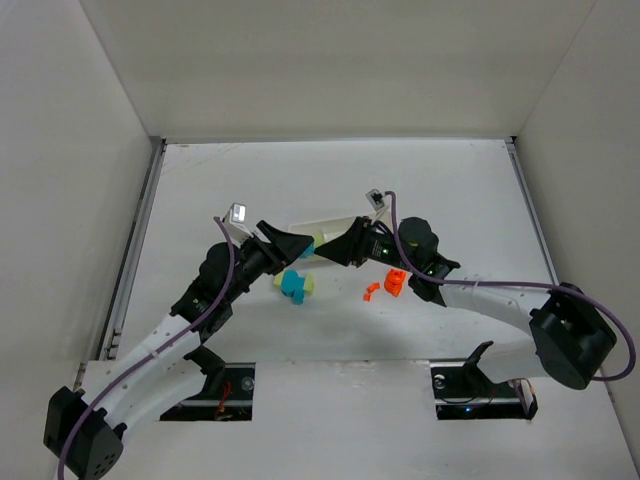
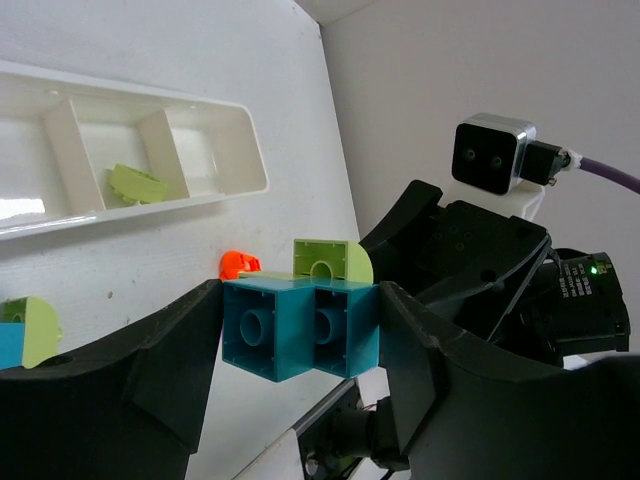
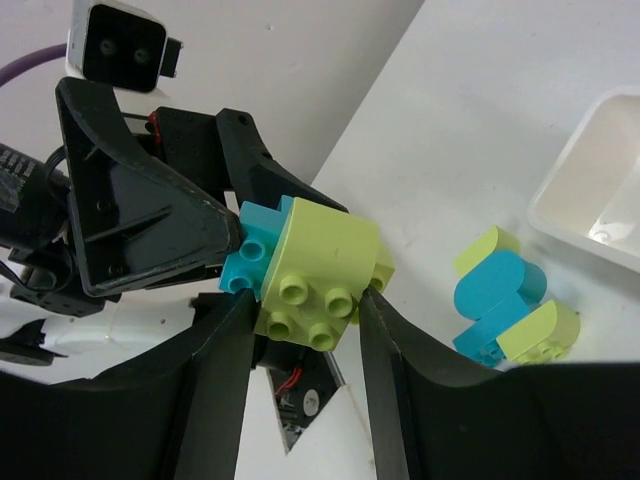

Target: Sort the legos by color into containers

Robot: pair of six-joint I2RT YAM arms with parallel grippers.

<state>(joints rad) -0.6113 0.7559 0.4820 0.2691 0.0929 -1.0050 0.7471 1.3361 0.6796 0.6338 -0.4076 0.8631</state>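
My left gripper (image 2: pixel 300 345) was clamped tight on the cyan brick (image 2: pixel 268 325), and my right gripper (image 3: pixel 305 315) pinched the yellow-green brick (image 3: pixel 322 248) stuck to it. The pair sat near the tray (image 2: pixel 243 150), seemingly lifted off the table (image 1: pixel 450 190).

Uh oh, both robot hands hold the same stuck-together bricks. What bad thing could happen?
The left gripper grips the blue brick, the right gripper the green brick, joined together. If they snap apart, one might slip out and fall outside the tray. The grippers are also very close and might bump.
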